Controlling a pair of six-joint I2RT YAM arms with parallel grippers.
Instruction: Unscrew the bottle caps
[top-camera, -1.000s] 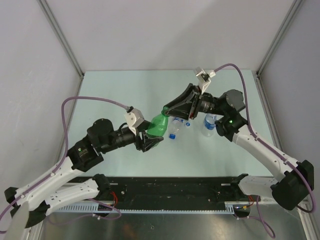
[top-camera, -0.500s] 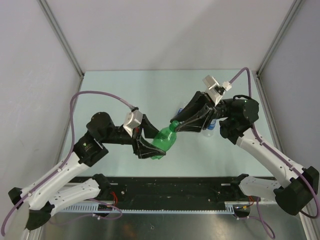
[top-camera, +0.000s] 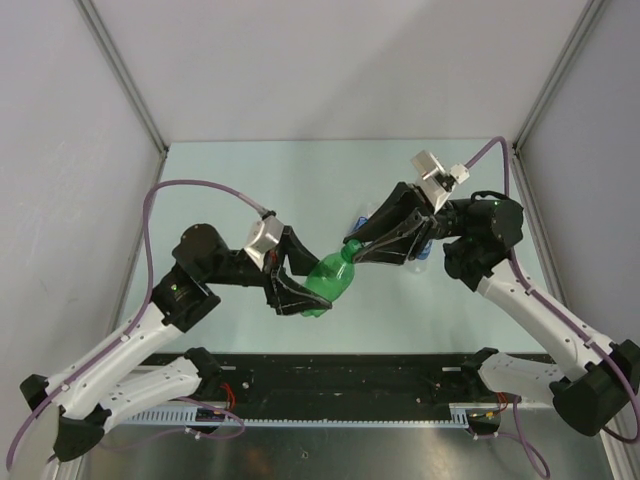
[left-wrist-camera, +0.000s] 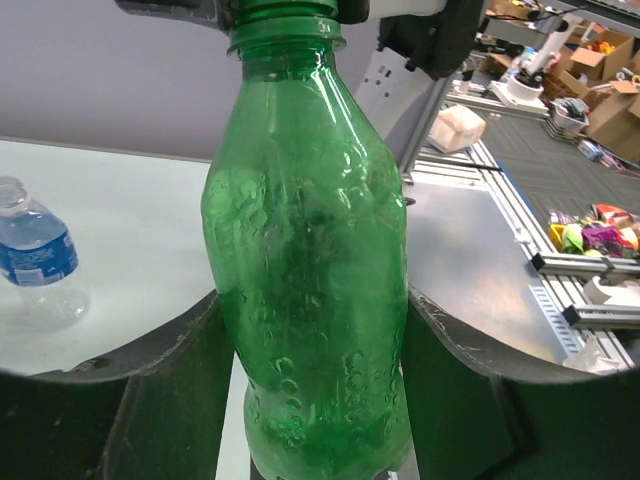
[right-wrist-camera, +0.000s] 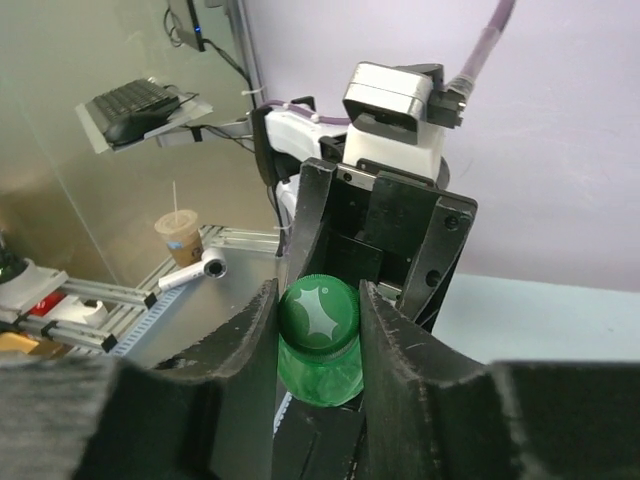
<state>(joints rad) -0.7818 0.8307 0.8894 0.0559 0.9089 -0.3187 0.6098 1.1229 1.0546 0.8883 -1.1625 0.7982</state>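
My left gripper (top-camera: 303, 294) is shut on the body of the all-green bottle (top-camera: 328, 279) and holds it tilted above the table, neck toward the right arm. In the left wrist view the bottle (left-wrist-camera: 305, 280) fills the space between both fingers. My right gripper (top-camera: 353, 250) is shut on the green cap (right-wrist-camera: 318, 312), one finger on each side of it. The cap sits on the bottle's neck. A clear bottle with a blue label (left-wrist-camera: 35, 255) stands on the table behind. Two clear bottles (top-camera: 424, 250) are mostly hidden behind the right gripper in the top view. Their blue and white caps are hidden.
The pale green table (top-camera: 250, 180) is boxed by grey walls on the left, back and right. A black rail (top-camera: 340, 375) runs along the near edge between the arm bases. Purple cables loop above both arms.
My left gripper has swung the green bottle toward the near side and tilted its neck toward the right arm. My right gripper has moved right and stayed at the cap. Little change in the last half second.
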